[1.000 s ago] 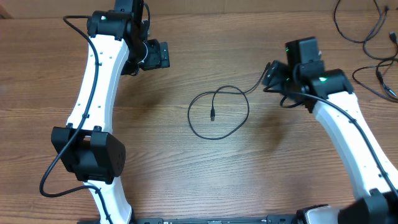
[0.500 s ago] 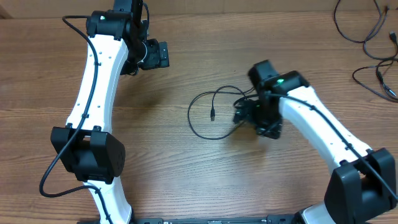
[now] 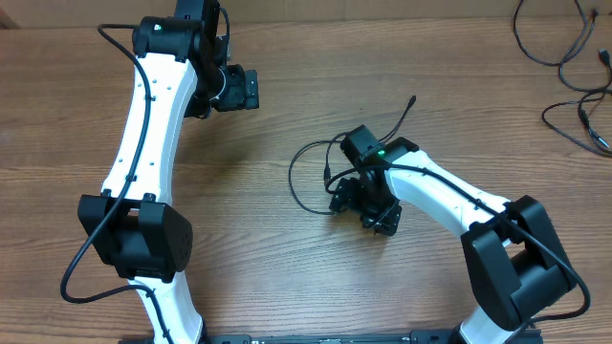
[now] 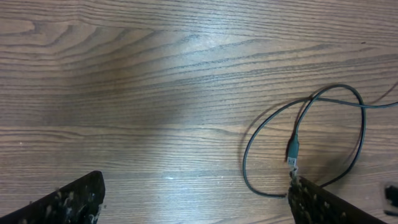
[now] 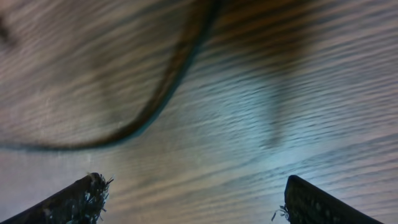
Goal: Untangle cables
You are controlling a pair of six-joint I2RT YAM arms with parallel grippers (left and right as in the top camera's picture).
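Note:
A thin black cable lies in one loose loop at the table's middle. One plug rests inside the loop, and the other end lies free to the upper right. My right gripper is open and empty, low over the loop's right side. Its wrist view shows a blurred stretch of the cable ahead of the open jaws. My left gripper hovers at the upper left, apart from the loop. It is open, and its wrist view shows the loop and plug.
More black cables lie loose at the table's far right corner, some with small plugs. The left arm's white links run down the left side. The right arm crosses the right half of the wooden table.
My right arm has swung left and down from the cable's right end to the loop's right side. That cable end now lies free. The left arm has not moved.

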